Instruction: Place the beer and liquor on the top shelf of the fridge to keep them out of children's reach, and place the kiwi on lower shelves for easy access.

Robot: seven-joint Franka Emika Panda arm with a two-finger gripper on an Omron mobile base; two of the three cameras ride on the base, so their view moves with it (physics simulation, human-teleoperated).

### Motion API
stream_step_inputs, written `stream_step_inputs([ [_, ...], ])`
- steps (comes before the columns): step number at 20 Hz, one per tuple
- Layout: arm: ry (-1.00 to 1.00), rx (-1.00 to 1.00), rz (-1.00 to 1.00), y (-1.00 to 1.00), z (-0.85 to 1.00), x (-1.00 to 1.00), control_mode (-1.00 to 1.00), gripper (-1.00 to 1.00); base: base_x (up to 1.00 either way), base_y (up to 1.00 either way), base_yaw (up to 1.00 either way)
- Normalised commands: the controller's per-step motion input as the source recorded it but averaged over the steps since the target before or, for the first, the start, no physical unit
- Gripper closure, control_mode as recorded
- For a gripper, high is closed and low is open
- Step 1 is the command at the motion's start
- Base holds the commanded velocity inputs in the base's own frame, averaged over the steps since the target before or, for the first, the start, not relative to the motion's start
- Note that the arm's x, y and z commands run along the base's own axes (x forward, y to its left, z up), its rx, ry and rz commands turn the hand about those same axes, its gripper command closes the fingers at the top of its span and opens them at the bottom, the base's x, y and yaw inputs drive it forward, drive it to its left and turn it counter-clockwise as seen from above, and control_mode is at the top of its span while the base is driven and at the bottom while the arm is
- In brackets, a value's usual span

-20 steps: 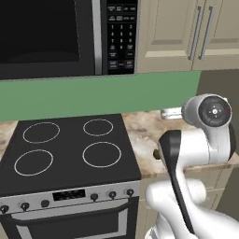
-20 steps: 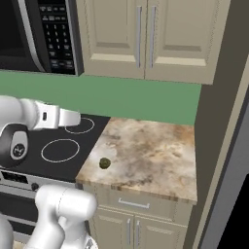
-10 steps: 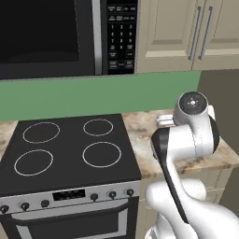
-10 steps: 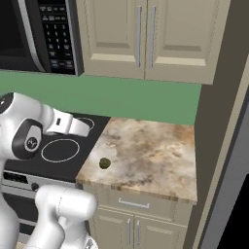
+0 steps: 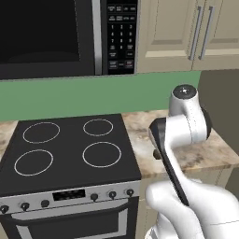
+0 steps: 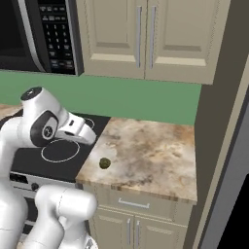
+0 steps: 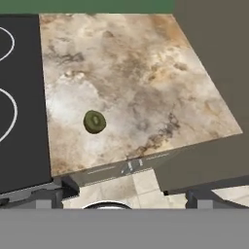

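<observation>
Swung further right and forward since a second ago: arm (image 6: pixel 46 127), its wrist now reaching out past the stove edge toward the desk (image 6: pixel 151 160); kiwi unmoved throughout.

Kiwi (image 6: pixel 104 163): lying alone on the marbled desk, near the front left corner, just beside the stove (image 5: pixel 65 149). Seen also from the hand camera (image 7: pixel 95 121), close to the dark stove edge and a little back from the desk front.

Pincer: released, jaws spread wide, nothing between them; fingertips (image 7: pixel 46 199) visible low at either side of the hand view, well above the desk and apart from the kiwi.

Surroundings: black stove top with four white rings left of the desk; microwave (image 5: pixel 60 37) with keypad mounted above the stove; green wall strip (image 6: pixel 141 99) behind; beige cabinets (image 6: pixel 146 36) with long metal handles overhead; drawer (image 6: pixel 133 204) with a small handle under the desk front. Tall grey panel (image 6: pixel 214 121) bounding the desk on the right.

Obstructions: none on the desk surface between wrist and kiwi. From the left base camera, kiwi still visible just left of the arm's own dark link.
</observation>
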Motion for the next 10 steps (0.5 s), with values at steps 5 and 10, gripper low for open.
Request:
stream_step_inputs([
  [5,0.01,0.21,0.00,-0.23,-0.66,0.09,-1.00,-1.00,0.00,0.00,0.00],
  [10,0.02,0.18,0.00,-0.24,-0.50,0.04,-1.00,-1.00,0.00,0.00,0.00],
])
